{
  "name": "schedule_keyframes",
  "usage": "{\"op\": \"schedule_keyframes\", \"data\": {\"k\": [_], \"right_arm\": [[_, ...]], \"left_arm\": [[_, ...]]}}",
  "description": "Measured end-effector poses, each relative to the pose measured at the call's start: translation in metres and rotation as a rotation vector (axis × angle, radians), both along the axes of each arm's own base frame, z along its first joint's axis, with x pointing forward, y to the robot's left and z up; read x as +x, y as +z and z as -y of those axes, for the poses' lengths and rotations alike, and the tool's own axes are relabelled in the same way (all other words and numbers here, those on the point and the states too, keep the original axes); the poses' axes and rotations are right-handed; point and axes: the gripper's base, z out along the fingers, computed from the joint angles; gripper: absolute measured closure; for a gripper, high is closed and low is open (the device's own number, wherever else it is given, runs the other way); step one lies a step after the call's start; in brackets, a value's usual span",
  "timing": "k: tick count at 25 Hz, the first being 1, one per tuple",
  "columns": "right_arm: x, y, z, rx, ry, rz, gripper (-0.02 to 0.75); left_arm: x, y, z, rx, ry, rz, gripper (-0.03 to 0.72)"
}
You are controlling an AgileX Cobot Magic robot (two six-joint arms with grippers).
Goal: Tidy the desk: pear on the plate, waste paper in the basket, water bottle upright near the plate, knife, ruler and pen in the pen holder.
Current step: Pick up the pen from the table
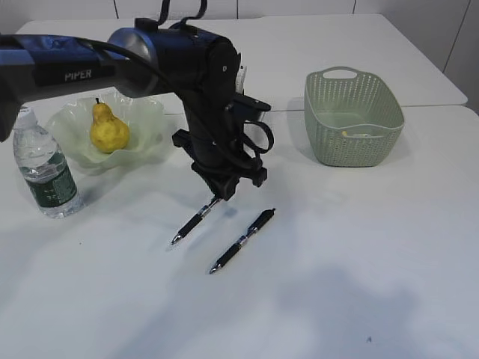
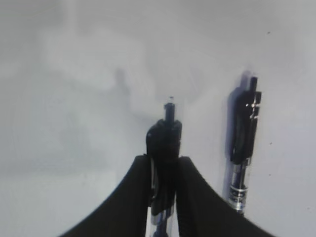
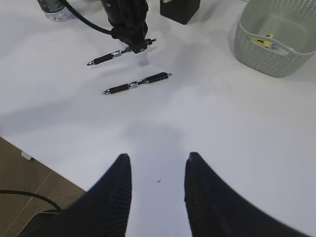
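Held pen: black, long and thin. It slants from up-right down to the left in the exterior view. Its tip is low by the desk. Its clicker end is up in the left gripper.
Other pen: black too. It lies flat on the desk, just beside the held pen on the right. It slants almost the same way. Nothing touches it.
Left gripper: its two black fingers are pinched on the held pen near its top end. The left wrist view shows the pen squeezed between them, with the clicker poking out past the tips.
Right gripper: its fingers stand apart and hold nothing. It hangs over bare desk, well apart from both pens.
Pear: yellow, stem up, sitting in the plate.
Plate: pale green and wavy, at the back left.
Water bottle: standing up, white cap on top, just beside the plate at the front left.
Basket: green, at the back right, well apart from the pens. Something small lies inside, but I cannot tell what.
Pen holder: a black box behind the left arm, seen in the right wrist view.
Desk: big, white and plain, with soft grey shadows.
Room: a brown floor shows past the desk edge in the right wrist view.
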Motion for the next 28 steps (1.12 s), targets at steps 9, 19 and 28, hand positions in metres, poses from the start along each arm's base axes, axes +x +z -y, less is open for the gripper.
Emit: {"op": "schedule_keyframes", "data": {"k": [9,19,28], "right_arm": [[0.0,0.0,0.0,0.0,0.0,0.0,0.438],[0.0,0.0,0.0,0.0,0.0,0.0,0.438],[0.0,0.0,0.0,0.0,0.0,0.0,0.438]], "left_arm": [[0.006,0.018,0.006,-0.053,0.005,0.04,0.602],[0.006,0.018,0.006,-0.056,0.005,0.043,0.602],[0.01,0.044,0.003,-0.067,-0.012,0.161,0.602]]}}
